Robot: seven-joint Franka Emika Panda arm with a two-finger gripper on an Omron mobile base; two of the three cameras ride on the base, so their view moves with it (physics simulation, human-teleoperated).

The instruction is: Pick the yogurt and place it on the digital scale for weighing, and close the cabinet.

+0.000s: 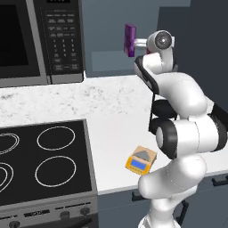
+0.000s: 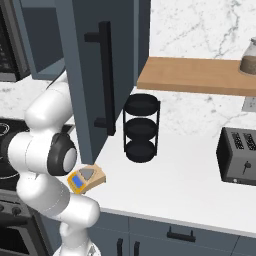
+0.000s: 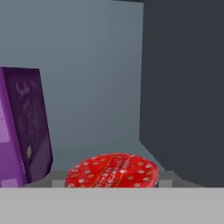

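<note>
White marble counter [image 1: 111, 107]; digital scale [image 1: 140, 160] near front edge.

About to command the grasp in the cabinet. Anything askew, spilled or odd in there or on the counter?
Nothing stands out. The yogurt sits upright beside the purple box, which also stands upright. The digital scale lies flat on the counter with its plate bare. The cabinet door hangs open.

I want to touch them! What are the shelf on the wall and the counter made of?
The shelf looks like wood: warm brown, matte, with faint long streaks like grain. The counter looks like polished stone, maybe marble: plain white. Since everything here is rendered, that is only how they look.
</note>
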